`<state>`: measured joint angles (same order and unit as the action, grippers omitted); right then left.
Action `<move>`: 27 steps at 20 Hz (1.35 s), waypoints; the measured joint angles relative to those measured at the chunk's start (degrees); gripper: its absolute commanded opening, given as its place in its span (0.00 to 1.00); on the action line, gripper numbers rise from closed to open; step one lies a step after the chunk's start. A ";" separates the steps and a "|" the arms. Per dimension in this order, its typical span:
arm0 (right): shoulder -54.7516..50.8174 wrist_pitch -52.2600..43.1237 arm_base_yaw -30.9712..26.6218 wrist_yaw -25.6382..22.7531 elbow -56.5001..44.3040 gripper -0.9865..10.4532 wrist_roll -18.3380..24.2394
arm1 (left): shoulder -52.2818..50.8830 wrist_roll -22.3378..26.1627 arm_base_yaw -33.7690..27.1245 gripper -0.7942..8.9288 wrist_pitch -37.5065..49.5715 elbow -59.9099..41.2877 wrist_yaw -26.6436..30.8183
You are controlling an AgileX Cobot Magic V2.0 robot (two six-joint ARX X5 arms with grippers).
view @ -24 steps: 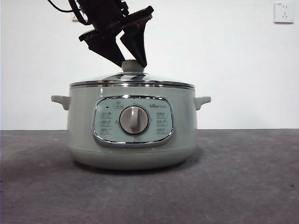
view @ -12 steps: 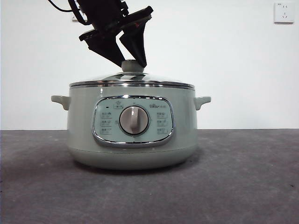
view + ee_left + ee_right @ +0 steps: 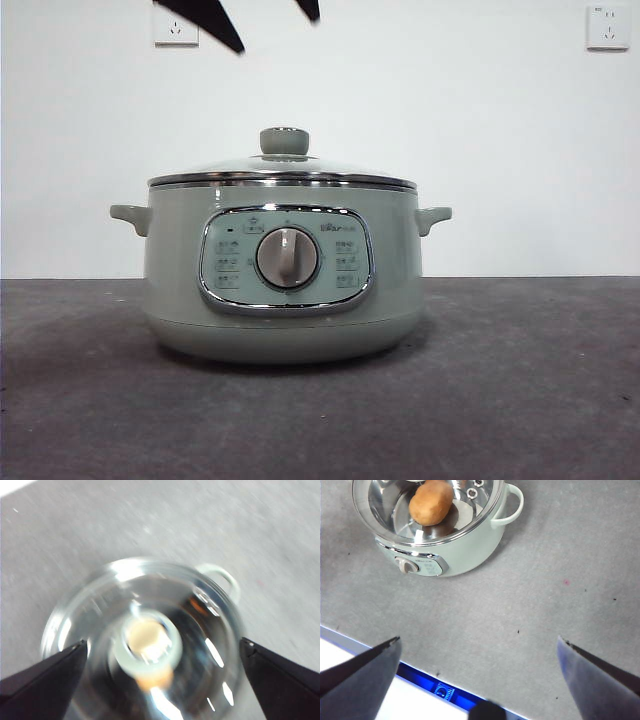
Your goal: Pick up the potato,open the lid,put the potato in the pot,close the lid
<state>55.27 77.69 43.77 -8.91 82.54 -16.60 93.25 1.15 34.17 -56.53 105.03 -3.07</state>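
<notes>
Grey surface point(image 3: 520, 400): we see lid point(image 3: 283, 170) seated on pot point(image 3: 283, 300), potato point(image 3: 431, 502) inside; both pincers, left point(image 3: 160, 652) and right point(image 3: 480, 652), spread apart, empty.

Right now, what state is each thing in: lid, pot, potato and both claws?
Lid: seated on the pot, closed, nothing gripping it.
Pot: upright on the table, closed.
Potato: inside the pot, seen through the glass lid.
Left claw: open, above the lid's knob, touching nothing.
Right claw: open, empty, away from the pot.
</notes>
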 measured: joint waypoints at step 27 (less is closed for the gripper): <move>3.69 0.00 0.04 -6.29 0.00 0.09 -1.40 | -16.06 2.32 5.79 0.08 -19.10 2.45 -2.82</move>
<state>58.96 77.69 43.81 -15.20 82.54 -18.00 77.19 3.46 39.97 -75.64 107.48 -5.89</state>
